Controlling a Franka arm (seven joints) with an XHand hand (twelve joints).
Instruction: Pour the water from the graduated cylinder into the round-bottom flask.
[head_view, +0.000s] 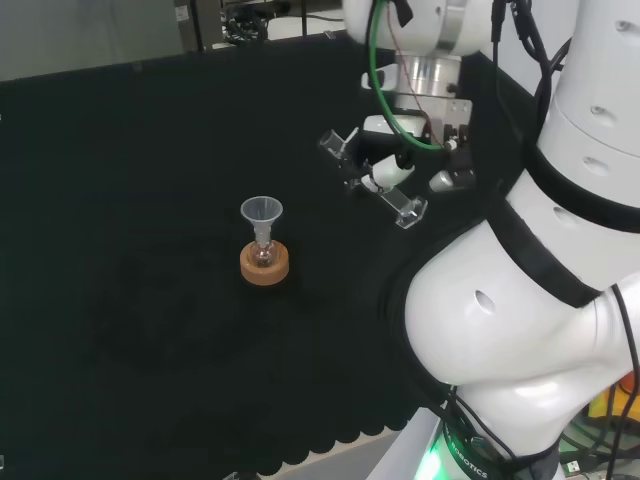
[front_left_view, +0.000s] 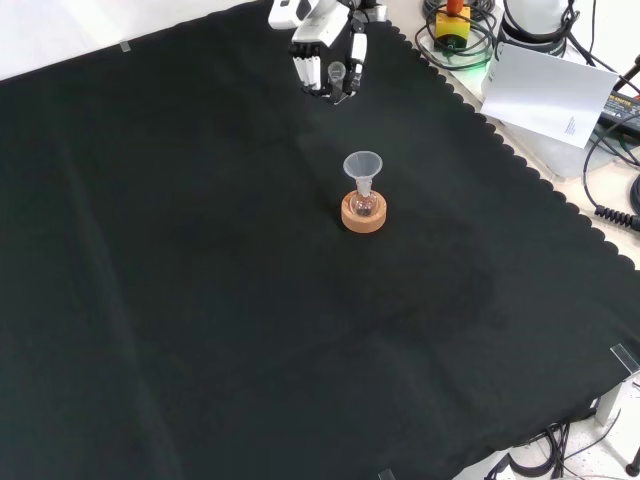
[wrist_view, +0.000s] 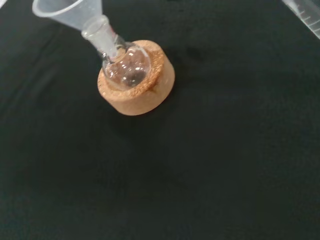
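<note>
A small round-bottom flask stands upright in a cork ring mid-cloth, with a clear funnel in its neck. The hand hangs above the cloth to the flask's right in the head view, its fingers curled round a clear graduated cylinder held strongly tilted. In the front view the hand is at the top, beyond the funnel and flask, with one cylinder end showing between the fingers. The wrist view shows the flask, the cork ring, the funnel and a cylinder edge. I cannot tell whether the cylinder holds water.
The arm's big white links rise at the right of the head view. In the front view the cloth's scalloped edge runs along the right, with a white sheet and cables beyond it.
</note>
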